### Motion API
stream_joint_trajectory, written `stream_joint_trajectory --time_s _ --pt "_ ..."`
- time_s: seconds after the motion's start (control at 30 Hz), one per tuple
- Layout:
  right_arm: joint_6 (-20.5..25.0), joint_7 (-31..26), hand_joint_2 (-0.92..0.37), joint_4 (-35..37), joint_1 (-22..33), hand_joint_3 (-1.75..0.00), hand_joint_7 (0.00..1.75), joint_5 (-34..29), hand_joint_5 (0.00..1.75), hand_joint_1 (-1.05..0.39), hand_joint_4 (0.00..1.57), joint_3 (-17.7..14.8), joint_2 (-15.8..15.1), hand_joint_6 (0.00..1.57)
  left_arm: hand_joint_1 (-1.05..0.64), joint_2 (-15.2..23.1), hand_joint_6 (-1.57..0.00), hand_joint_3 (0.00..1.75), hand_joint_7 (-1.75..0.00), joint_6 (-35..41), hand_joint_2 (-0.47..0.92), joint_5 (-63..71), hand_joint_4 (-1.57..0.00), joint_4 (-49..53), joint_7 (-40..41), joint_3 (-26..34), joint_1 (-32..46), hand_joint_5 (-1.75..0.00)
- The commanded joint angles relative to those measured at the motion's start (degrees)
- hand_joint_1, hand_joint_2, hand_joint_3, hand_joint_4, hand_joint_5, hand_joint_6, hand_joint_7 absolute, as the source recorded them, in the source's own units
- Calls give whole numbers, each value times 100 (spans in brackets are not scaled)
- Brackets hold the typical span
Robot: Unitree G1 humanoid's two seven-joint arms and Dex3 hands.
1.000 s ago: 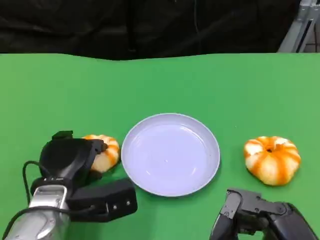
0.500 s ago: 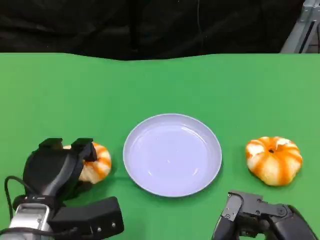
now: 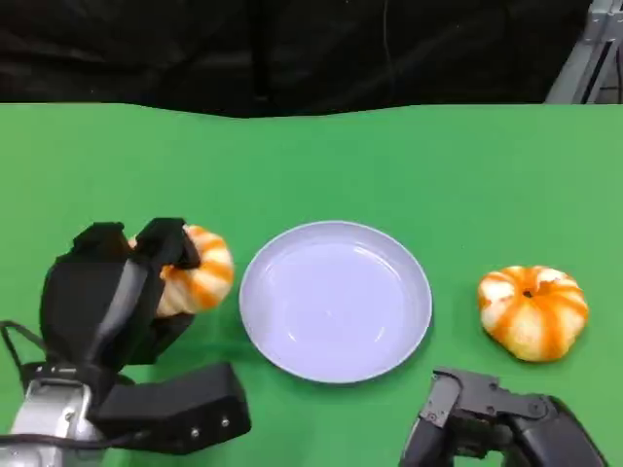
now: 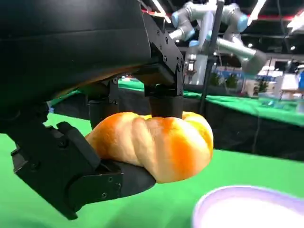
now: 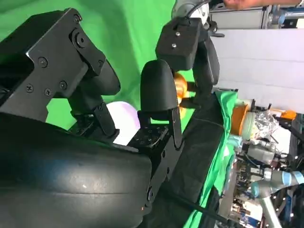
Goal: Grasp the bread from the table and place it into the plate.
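Note:
My left hand (image 3: 117,292) grips an orange-and-white striped bread roll (image 3: 198,270), lifted off the green table just left of the plate. In the left wrist view the roll (image 4: 156,145) sits clamped between the black fingers (image 4: 164,97) above and the thumb below, with the plate's rim (image 4: 247,199) close by. The round pale lilac plate (image 3: 336,297) lies in the middle of the table with nothing in it. A second striped bread roll (image 3: 531,309) rests on the table to the plate's right. My right hand (image 3: 492,428) stays raised at the near edge, holding nothing, its fingers (image 5: 159,95) apart.
The green table (image 3: 321,165) runs back to a black curtain (image 3: 292,49). A metal frame (image 3: 589,49) stands at the far right corner. The left wrist view shows other robot arms (image 4: 223,33) in the room behind.
My left hand has closed on the left bread roll and lifted it up off the table. The right hand has hardly moved.

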Motion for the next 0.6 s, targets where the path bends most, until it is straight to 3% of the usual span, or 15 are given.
stream_joint_trajectory --time_s 0.03,0.33,0.6 --pt "-130 -86 -25 155 -32 -157 147 -41 170 9 88 14 -8 76 -16 -180 -78 133 -175 6 37 -45 -98 -327 -217 55 -208 -175" --pt "-267 -44 -24 340 -140 -155 147 75 169 7 89 -94 -65 77 -20 -857 -81 145 -172 -217 29 4 -103 -198 -462 -344 -735 -175" --pt "-460 9 -24 492 -148 -156 145 165 167 8 90 -217 -101 77 -19 -1429 -80 127 -174 -59 30 264 -101 781 -498 -833 -1363 -175"
